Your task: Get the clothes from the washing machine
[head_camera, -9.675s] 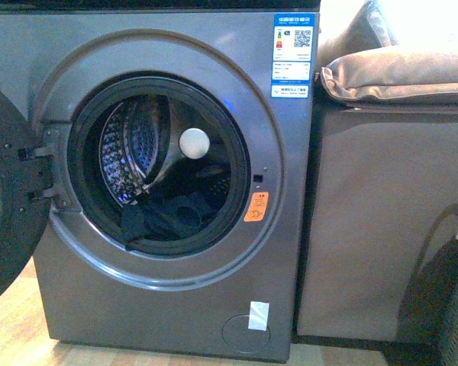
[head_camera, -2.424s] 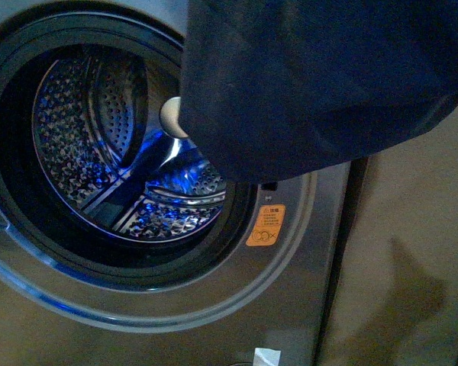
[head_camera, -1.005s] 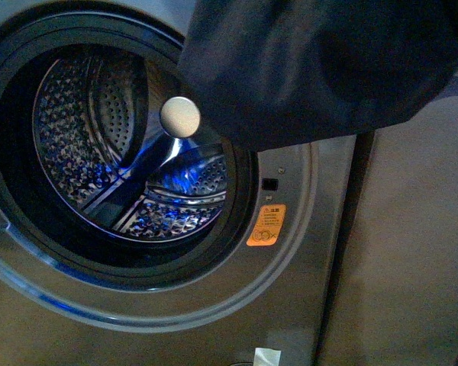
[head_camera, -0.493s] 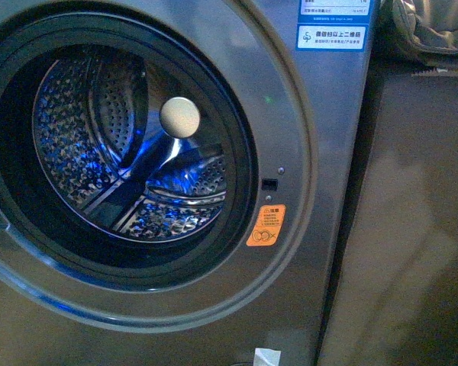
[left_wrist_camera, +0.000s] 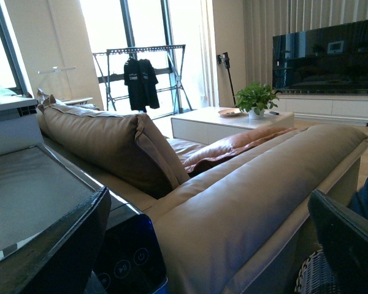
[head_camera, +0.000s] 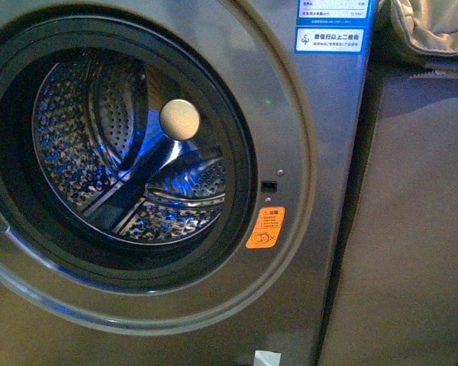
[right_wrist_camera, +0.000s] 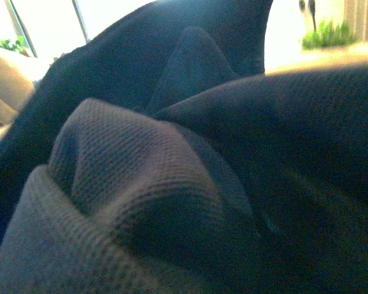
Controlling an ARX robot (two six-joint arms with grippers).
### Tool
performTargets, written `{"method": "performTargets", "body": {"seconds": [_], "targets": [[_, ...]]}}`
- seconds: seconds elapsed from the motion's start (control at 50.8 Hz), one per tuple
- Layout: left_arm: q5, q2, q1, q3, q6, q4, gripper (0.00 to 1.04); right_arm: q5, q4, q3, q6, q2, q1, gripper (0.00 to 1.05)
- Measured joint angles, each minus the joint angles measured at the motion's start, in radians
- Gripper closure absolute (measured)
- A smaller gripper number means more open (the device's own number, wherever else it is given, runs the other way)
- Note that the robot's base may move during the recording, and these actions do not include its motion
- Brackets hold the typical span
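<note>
Washer (head_camera: 320, 137): it fills my front view with the porthole open toward me. The orange sticker (head_camera: 265, 228) sits on the right side of its grey ring.
Drum (head_camera: 84, 152): I see bare perforated steel and a pale hub (head_camera: 180, 120), with no fabric in the part I can see. The low front lip is in shadow.
Sofa (head_camera: 412, 229): its side panel stands just beside the washer's right flank, with only a narrow dark gap between. A cushion (head_camera: 435, 27) lies on top.
Left gripper (left_wrist_camera: 208, 202): the jaws are wide apart with nothing between them. It sits about level with the sofa's back, facing into the room.
Basket (left_wrist_camera: 311, 277): a sliver of woven rim shows low at the sofa's end, past one of the left gripper's fingers. A dark blue scrap above it may be cloth; I can't say.
Clothes (right_wrist_camera: 172, 171): dark knit is bunched right against the right wrist camera and fills it. I judge they are out of the drum and up with the right arm.
Right gripper: it is hidden behind the fabric, so I cannot tell whether the jaws are clamped on it or apart.
Long axis: none is readable, as it is a crumpled wad with folds running every way.
Nearer arm: the right, by far; the left is free.
Key relation: I judge the drop turns on bringing the wad over the basket at the sofa's end.
Room: it is open above the sofa. The tight edges are the sofa corner and the basket rim.
</note>
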Motion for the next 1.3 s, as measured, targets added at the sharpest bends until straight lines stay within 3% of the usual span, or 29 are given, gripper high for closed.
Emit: {"method": "performTargets", "body": {"seconds": [0.099, 0.256, 0.374, 0.512, 0.768, 0.887, 1.025, 1.064, 1.182, 1.3], "targets": [[0.000, -0.001, 0.000, 0.000, 0.000, 0.000, 0.07, -0.068, -0.172, -0.100, -0.078, 0.024, -0.016, 0.97], [0.000, -0.002, 0.000, 0.000, 0.000, 0.000, 0.07, -0.052, -0.317, -0.202, -0.143, 0.121, 0.028, 0.97], [0.000, -0.002, 0.000, 0.000, 0.000, 0.000, 0.07, -0.071, -0.462, -0.238, -0.130, 0.150, 0.075, 0.70], [0.000, -0.002, 0.000, 0.000, 0.000, 0.000, 0.07, -0.124, -0.544, -0.245, -0.081, 0.112, 0.093, 0.49], [0.000, -0.002, 0.000, 0.000, 0.000, 0.000, 0.07, -0.139, -0.552, -0.246, -0.011, -0.088, 0.185, 0.09], [0.000, -0.002, 0.000, 0.000, 0.000, 0.000, 0.07, -0.101, -0.456, -0.246, 0.052, -0.218, 0.274, 0.08], [0.000, -0.002, 0.000, 0.000, 0.000, 0.000, 0.07, 0.042, -0.323, -0.241, 0.082, -0.385, 0.445, 0.07], [0.000, -0.002, 0.000, 0.000, 0.000, 0.000, 0.07, 0.117, -0.295, -0.234, 0.079, -0.442, 0.538, 0.07], [0.000, -0.002, 0.000, 0.002, 0.000, 0.000, 0.07, 0.420, -0.267, -0.235, 0.009, -0.568, 0.920, 0.07], [0.000, -0.002, 0.000, 0.002, 0.000, 0.000, 0.07, 0.695, -0.128, -0.399, -0.064, -0.678, 1.281, 0.07]]}}
